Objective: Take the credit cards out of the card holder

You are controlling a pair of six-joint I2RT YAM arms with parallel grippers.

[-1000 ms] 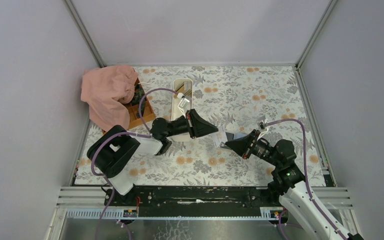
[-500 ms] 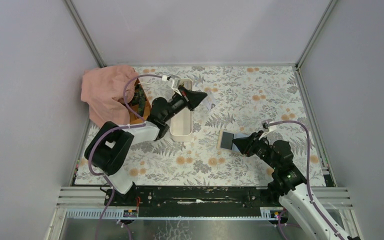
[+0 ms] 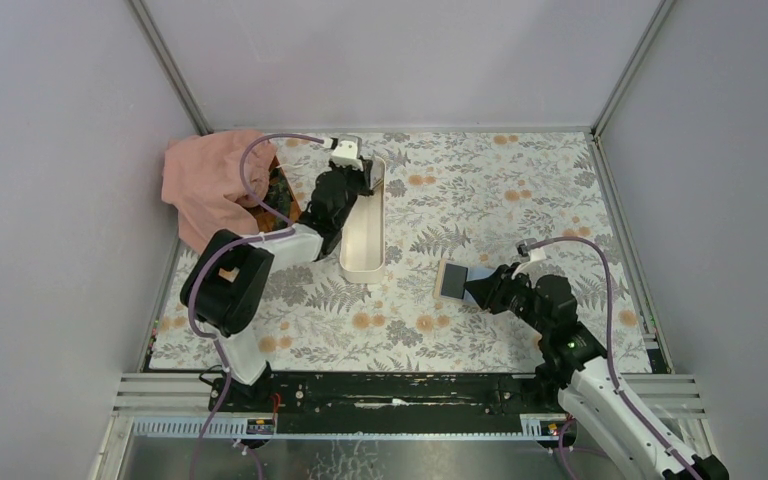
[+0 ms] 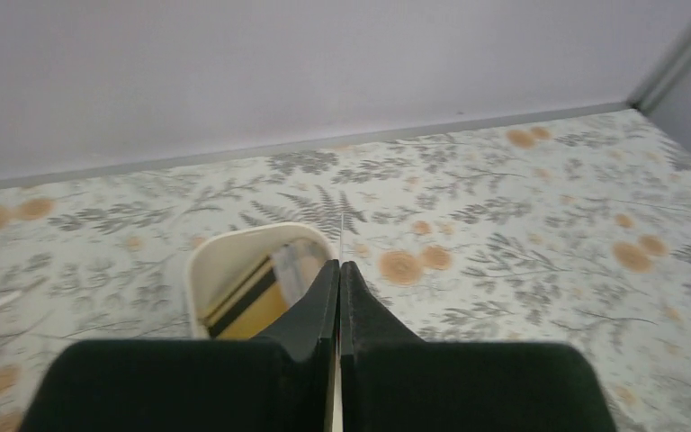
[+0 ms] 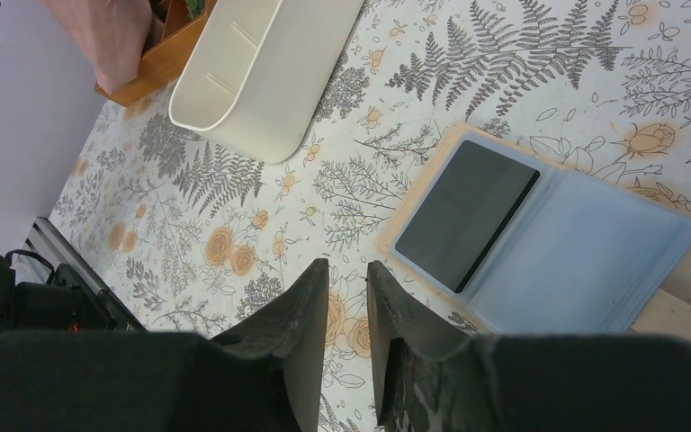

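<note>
Left gripper (image 4: 339, 266) pinches a pale credit card (image 4: 342, 236) (edge-on) over the white tray (image 4: 234, 241), likely to drop it. Right gripper (image 5: 345, 270), slightly parted and empty, hovers beside the open card holder (image 5: 585, 243).

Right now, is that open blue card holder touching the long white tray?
Apart. The right wrist view shows the card holder lying open on the floral cloth, with a broad stretch of bare cloth between it and the white tray.
</note>
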